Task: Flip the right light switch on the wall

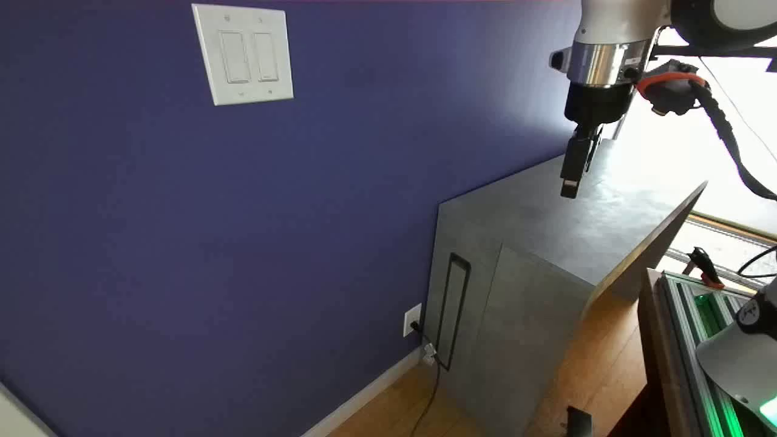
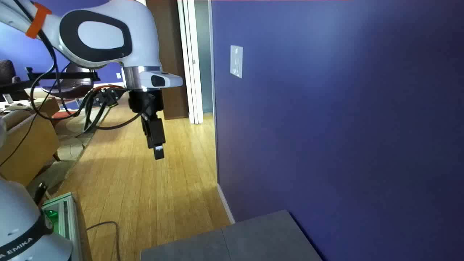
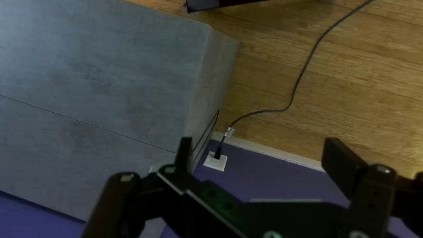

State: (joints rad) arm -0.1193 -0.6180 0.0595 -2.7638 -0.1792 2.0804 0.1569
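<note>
The right light switch (image 1: 266,57) is the right-hand tall white paddle in a white double switch plate (image 1: 243,94) high on the blue-purple wall (image 1: 212,243). The plate also shows edge-on in an exterior view (image 2: 236,61), too small to tell its paddles apart. The switch is out of the wrist view, where the lower wall (image 3: 264,175) shows. My gripper (image 3: 259,153) points down with its two fingers wide apart and nothing between them. In both exterior views the gripper (image 1: 569,187) (image 2: 158,151) hangs in the air, lower than the plate and well apart from it.
A grey cabinet (image 1: 558,206) stands against the wall, below the gripper. A small outlet plate (image 1: 412,320) with a plugged-in black cord (image 3: 300,74) is low on the wall. A doorway with a white folding door (image 2: 192,61) lies beyond the wall's edge.
</note>
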